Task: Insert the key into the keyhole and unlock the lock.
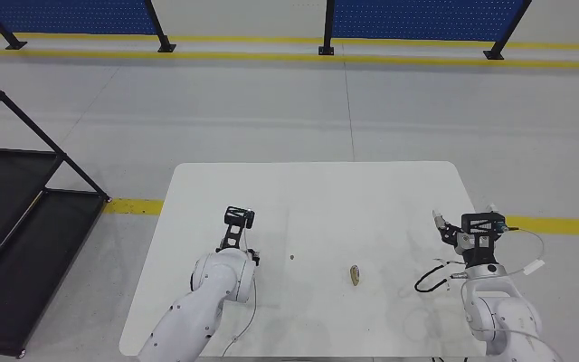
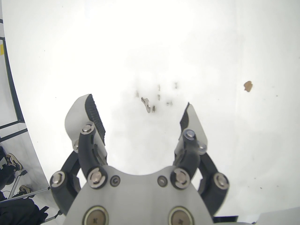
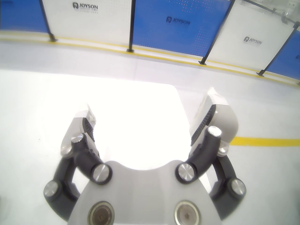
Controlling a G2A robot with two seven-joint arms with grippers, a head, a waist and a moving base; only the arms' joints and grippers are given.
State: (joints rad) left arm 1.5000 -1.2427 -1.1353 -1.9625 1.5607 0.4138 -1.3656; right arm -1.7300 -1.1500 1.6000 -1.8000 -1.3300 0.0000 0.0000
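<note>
A small silver key (image 2: 145, 104) lies flat on the white table (image 1: 380, 199), hidden from above under my left gripper. To its right rests a small brass lock (image 1: 356, 273), outside the left wrist view. My left gripper (image 2: 139, 101) hovers over the table with its jaws open and empty, the key lying beyond its fingertips; from above it sits over the key (image 1: 240, 217). My right gripper (image 3: 150, 100) is open and empty near the table's right edge (image 1: 463, 222), well right of the lock.
Several small dark marks (image 2: 159, 94) dot the table around the key. A black cable (image 1: 434, 276) loops by the right arm. A black rack (image 1: 36, 226) stands on the floor left of the table. Blue and white fence panels (image 3: 180, 22) stand beyond the far edge.
</note>
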